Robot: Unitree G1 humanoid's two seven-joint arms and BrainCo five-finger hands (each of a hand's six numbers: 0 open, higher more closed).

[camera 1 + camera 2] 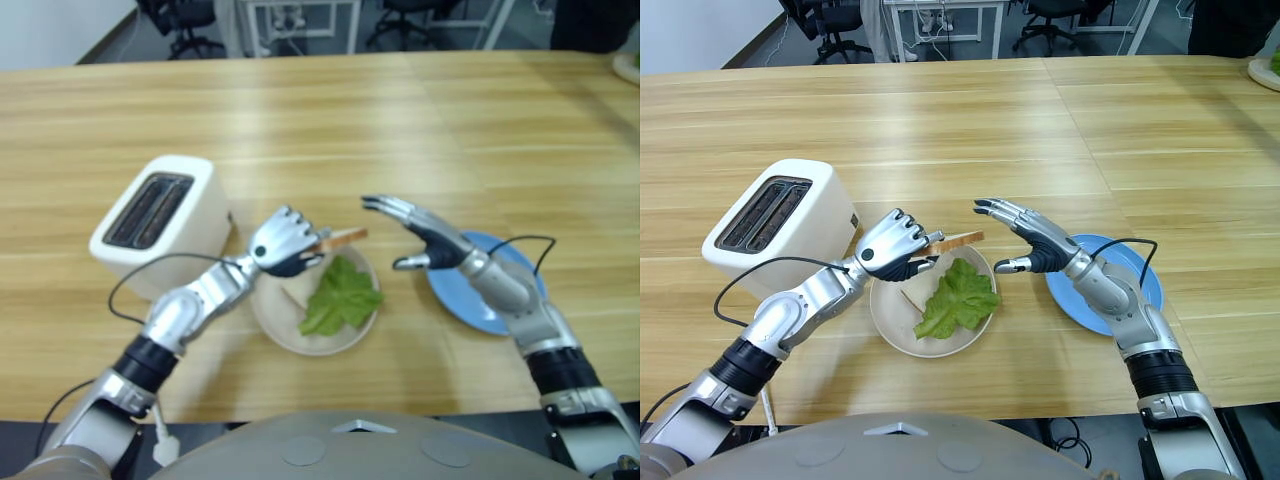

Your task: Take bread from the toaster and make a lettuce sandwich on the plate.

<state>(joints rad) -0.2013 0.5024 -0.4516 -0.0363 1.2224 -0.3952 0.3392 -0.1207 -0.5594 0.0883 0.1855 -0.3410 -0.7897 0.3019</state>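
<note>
Near the surface's (940, 130) near edge, left of the middle, the white toaster (820, 215) stands upright with its two dark slots facing up. Just to its right lies a round beige plate (885, 325), and a green lettuce leaf (955, 298) lies across the right half of that plate. A pale piece that looks like bread (910, 298) peeks out from under the leaf's left side, though what it is cannot be told for sure. The left hand (888, 248) hangs over the plate's far left rim, its fingers curled and clamped on a slice of bread (960, 240). The slice sticks out to the right, roughly level and raised above the leaf, its browned crust facing the near edge. Further right along the near edge rests a blue plate (1148, 290), apart from the beige one. The right hand (1040, 240) is held above the gap between the two plates, close to the blue plate's left rim. Its fingers are spread apart and grip nothing, and the fingertips point toward the slice without touching it.
</note>
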